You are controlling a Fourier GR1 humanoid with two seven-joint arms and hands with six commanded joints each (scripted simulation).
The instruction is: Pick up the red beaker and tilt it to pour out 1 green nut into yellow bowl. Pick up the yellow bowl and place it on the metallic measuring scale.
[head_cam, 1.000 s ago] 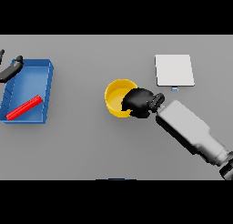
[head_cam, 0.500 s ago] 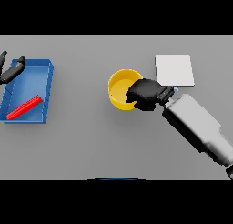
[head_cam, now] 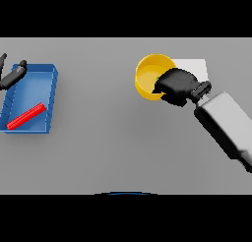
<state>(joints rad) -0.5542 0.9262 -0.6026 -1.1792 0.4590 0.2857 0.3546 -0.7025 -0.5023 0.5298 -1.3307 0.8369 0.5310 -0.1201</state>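
Just right of centre, just left of the metallic measuring scale (head_cam: 197, 66), yellow bowl (head_cam: 147, 78) clamped at its right rim by right hand (head_cam: 178, 86) (fingers curled round it).

A flat, plain grey table (head_cam: 108, 137) spans the middle of the view from left to right, between black bands at top and bottom, evenly lit with only soft, faint shadows on its smooth matte surface, and no walls, floor or windows show anywhere around it.
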